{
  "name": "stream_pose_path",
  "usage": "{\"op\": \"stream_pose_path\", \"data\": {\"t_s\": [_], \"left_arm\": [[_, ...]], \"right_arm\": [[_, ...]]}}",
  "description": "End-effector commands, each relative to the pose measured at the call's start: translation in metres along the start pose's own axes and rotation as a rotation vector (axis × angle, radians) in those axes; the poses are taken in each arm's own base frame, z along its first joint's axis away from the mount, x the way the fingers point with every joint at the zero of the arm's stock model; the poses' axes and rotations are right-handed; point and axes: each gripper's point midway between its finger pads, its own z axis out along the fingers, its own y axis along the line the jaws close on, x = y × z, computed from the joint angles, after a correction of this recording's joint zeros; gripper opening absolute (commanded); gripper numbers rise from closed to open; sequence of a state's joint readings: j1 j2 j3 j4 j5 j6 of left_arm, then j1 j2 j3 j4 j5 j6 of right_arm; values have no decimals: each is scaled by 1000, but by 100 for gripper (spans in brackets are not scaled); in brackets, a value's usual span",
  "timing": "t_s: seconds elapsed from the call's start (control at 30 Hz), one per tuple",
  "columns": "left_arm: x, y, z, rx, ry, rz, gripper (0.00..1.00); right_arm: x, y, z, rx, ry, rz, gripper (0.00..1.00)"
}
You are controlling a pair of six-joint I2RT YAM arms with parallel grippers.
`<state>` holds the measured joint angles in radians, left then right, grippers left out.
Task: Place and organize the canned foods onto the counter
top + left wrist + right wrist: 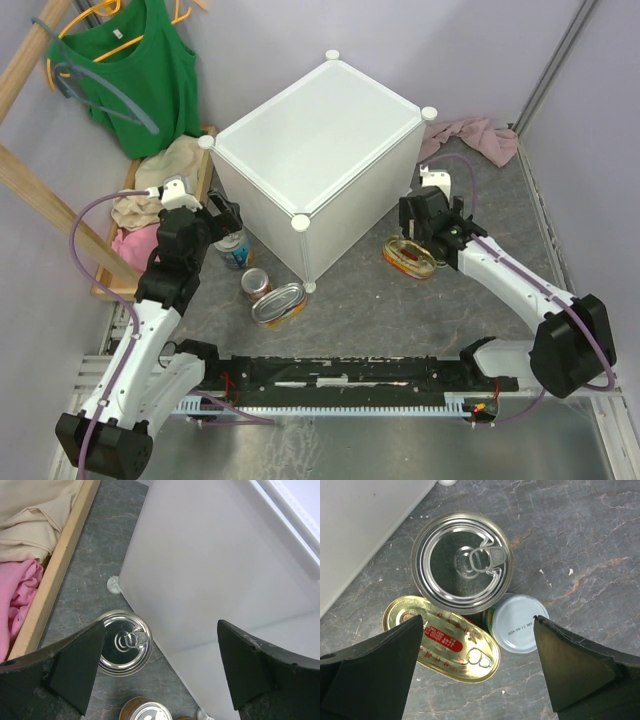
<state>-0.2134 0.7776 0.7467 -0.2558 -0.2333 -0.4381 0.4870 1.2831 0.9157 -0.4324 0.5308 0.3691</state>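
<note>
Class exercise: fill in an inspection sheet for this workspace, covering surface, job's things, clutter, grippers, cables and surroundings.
Surface: dark marbled table; no spills seen.
Job's things: white counter, no cans on top; left three cans and right three cans stand on the table beside it.
Clutter: pink cloth; clothes on wooden rack.
Grippers: left gripper and right gripper open, fingers above cans, holding nothing.
Cables: purple cables loop along both arms.
Surroundings: lilac walls; green top on hanger.

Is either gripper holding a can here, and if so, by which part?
Nothing is held. The left gripper is open above a round can; the right gripper is open over three cans.
</note>
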Motion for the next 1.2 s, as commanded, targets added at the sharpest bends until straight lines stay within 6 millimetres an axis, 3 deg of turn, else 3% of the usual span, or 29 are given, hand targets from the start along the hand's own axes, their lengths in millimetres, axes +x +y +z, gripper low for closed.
{"op": "stream_pose_path", "data": {"t_s": [0.0,0.57,1.17], "left_arm": [[-21,-8,-4,26,-62,-37,99],[-19,-7,-3,18,-64,-42,99],[-18,-4,1,7,-64,-40,99]], "right_arm": [[-27,3,5,-17,-71,40,100],[-23,22,31,-135,-17,54,100],[-19,25,55,-134,15,57,100]]}}
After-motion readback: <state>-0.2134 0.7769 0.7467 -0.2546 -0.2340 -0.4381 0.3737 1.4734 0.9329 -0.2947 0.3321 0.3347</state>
